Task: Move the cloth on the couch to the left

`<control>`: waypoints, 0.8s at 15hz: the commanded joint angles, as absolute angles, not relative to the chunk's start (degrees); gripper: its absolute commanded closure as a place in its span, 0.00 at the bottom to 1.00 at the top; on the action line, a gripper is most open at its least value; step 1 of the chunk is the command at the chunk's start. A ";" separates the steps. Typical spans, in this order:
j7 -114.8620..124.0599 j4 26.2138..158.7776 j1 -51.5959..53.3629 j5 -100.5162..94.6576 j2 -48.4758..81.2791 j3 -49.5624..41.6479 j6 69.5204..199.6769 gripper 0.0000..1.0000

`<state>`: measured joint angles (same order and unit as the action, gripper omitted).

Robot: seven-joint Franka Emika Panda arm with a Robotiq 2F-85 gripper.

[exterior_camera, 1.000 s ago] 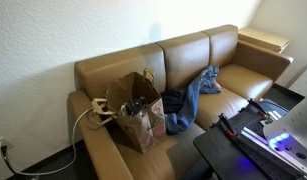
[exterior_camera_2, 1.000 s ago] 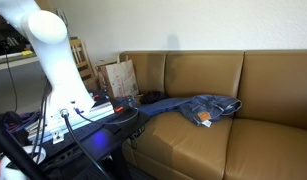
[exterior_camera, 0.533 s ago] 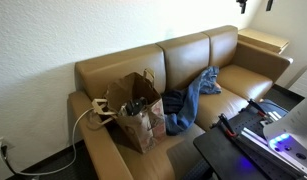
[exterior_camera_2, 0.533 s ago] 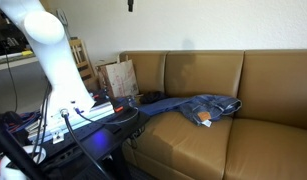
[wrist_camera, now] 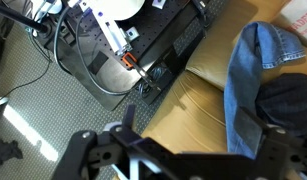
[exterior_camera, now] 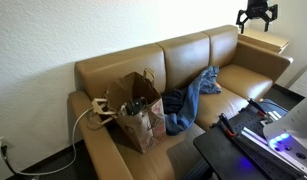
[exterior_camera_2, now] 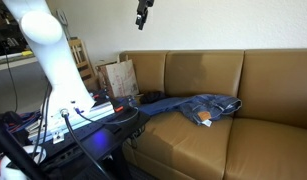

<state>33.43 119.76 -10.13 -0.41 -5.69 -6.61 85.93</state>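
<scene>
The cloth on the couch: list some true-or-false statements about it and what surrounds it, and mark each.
1. The cloth lies on the couch. True.
2. The tool is shut on the cloth. False: it hangs open, high above the couch, apart from the cloth.
3. A brown paper bag stands on the couch beside the cloth. True.
4. The cloth is red. False: it is blue.

the arm (exterior_camera_2: 48, 45) is white, smooth and rounded, with thick segments. the gripper (exterior_camera: 257, 18) is black, with thin linked fingers (wrist_camera: 85, 148), blurred in the wrist view.
</scene>
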 commanded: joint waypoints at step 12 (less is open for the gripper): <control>48.67 123.68 -10.28 2.27 9.76 -11.35 117.25 0.00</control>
<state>48.84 123.95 -10.54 -1.09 9.06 -11.07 120.14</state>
